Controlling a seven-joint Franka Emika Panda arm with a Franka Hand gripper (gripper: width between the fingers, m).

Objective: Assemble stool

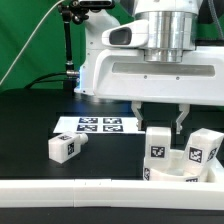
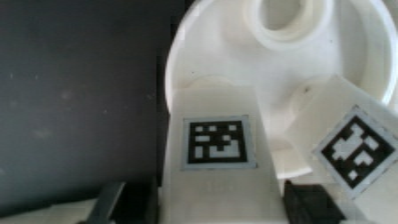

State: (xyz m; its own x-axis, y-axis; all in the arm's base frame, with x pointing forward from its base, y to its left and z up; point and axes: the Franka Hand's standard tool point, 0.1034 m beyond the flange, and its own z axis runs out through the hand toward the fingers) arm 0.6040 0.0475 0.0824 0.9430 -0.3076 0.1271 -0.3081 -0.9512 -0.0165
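Hand (image 2: 212,196) half-closed on upright leg (image 2: 217,143)

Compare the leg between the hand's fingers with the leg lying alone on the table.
The held leg stands upright on the seat; the lone leg lies on the table, away from it. The hand grips the held leg; nothing touches the lone leg. Both are chunky white blocks with black-and-white tags.

Exterior view: bright, even light from above; white arm (image 1: 150,70) near blown out; black table (image 1: 25,120) matte, dull; shadows beside parts faint, soft. Wrist view: soft blur throughout; seat (image 2: 222,70) overexposed; leg (image 2: 222,150) tag edges fuzzy.
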